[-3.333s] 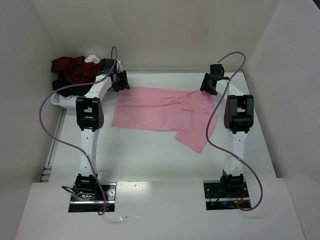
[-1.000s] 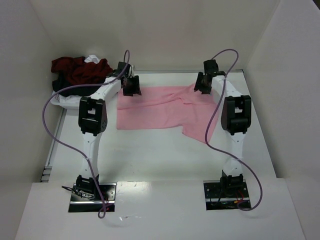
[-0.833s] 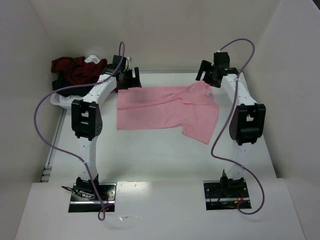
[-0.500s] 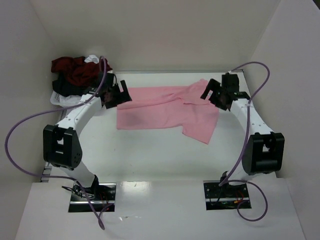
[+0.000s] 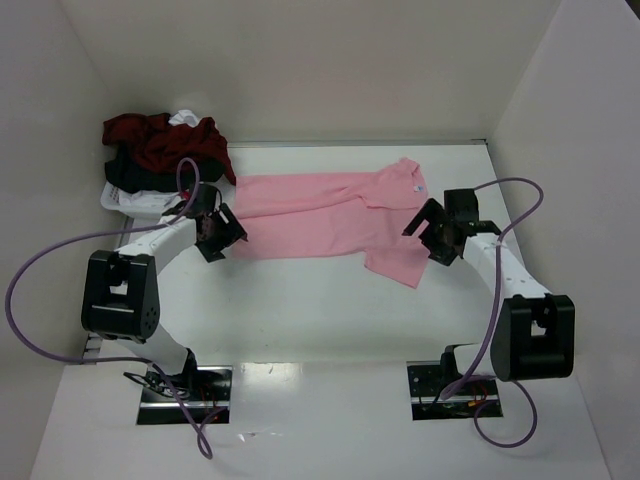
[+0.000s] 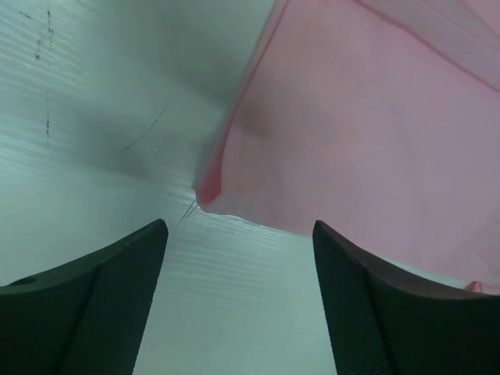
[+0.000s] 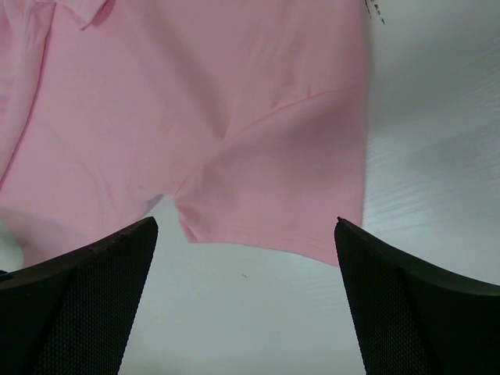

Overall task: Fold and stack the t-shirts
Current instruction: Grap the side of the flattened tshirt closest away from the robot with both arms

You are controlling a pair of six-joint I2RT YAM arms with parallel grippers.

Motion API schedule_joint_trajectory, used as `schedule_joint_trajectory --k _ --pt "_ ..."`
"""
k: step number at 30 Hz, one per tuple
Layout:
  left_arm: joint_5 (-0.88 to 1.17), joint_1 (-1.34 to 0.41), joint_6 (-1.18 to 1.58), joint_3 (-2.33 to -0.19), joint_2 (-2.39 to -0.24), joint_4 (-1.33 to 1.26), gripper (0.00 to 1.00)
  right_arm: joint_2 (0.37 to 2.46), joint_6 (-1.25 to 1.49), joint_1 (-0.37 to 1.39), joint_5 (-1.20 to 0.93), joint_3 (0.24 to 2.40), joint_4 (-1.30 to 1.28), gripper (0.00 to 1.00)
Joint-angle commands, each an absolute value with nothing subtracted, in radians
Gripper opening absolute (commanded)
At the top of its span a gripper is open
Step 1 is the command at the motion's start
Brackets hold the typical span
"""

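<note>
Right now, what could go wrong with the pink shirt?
The shirt lies creased, so folding it now might trap wrinkles. The left claw is open over just a thin corner and could miss it or pinch the table. The right claw is open over the sleeve; pulling there alone might drag the shirt crooked.

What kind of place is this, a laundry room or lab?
Probably a robot lab cell: white walls enclose a table, left arm and right arm bolted at its edge, pink t-shirt spread out.
</note>
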State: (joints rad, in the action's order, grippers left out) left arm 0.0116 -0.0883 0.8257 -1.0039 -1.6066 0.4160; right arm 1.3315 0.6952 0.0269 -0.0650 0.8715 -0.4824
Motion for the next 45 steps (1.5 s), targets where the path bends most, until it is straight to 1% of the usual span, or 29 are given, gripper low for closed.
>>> schedule_joint_trajectory --k 1,3,6,11,12,13,16,17,19,28,34,45 --pt "0.011 -0.078 0.851 -1.003 -1.617 0.35 0.82 1.299 0.729 0.02 -0.052 0.85 -0.454 0.99" --pt "0.031 -0.078 0.851 -1.003 -1.631 0.35 0.78 1.299 0.738 0.02 -0.043 0.839 -0.454 0.99" --pt "0.04 -0.078 0.862 -0.993 -1.643 0.331 0.7 1.29 0.767 0.02 -0.014 0.827 -0.454 0.99" --pt "0.029 -0.069 0.873 -0.968 -1.643 0.331 0.67 1.29 0.801 0.02 0.043 0.827 -0.495 0.99" --pt "0.02 -0.069 0.873 -0.968 -1.652 0.331 0.65 1.29 0.811 0.02 0.043 0.818 -0.495 0.99" --pt "0.02 -0.058 0.873 -0.968 -1.652 0.331 0.61 1.29 0.811 0.02 0.043 0.818 -0.495 0.99" --pt "0.02 -0.049 0.873 -0.968 -1.672 0.34 0.57 1.29 0.833 0.02 0.043 0.793 -0.485 0.99" --pt "0.02 -0.049 0.873 -0.968 -1.672 0.341 0.51 1.29 0.833 0.02 0.054 0.793 -0.485 0.99" --pt "0.02 -0.049 0.873 -0.968 -1.684 0.341 0.44 1.31 0.833 0.02 0.066 0.793 -0.511 0.99" --pt "0.057 -0.02 0.873 -0.968 -1.733 0.319 0.18 1.301 0.851 0.02 0.055 0.781 -0.505 0.99" --pt "0.066 -0.02 0.864 -0.977 -1.743 0.319 0.0 1.339 0.851 0.02 0.044 0.762 -0.505 0.99" --pt "0.087 -0.02 0.854 -0.995 -1.761 0.319 0.0 1.362 0.851 0.02 0.043 0.723 -0.505 0.99"
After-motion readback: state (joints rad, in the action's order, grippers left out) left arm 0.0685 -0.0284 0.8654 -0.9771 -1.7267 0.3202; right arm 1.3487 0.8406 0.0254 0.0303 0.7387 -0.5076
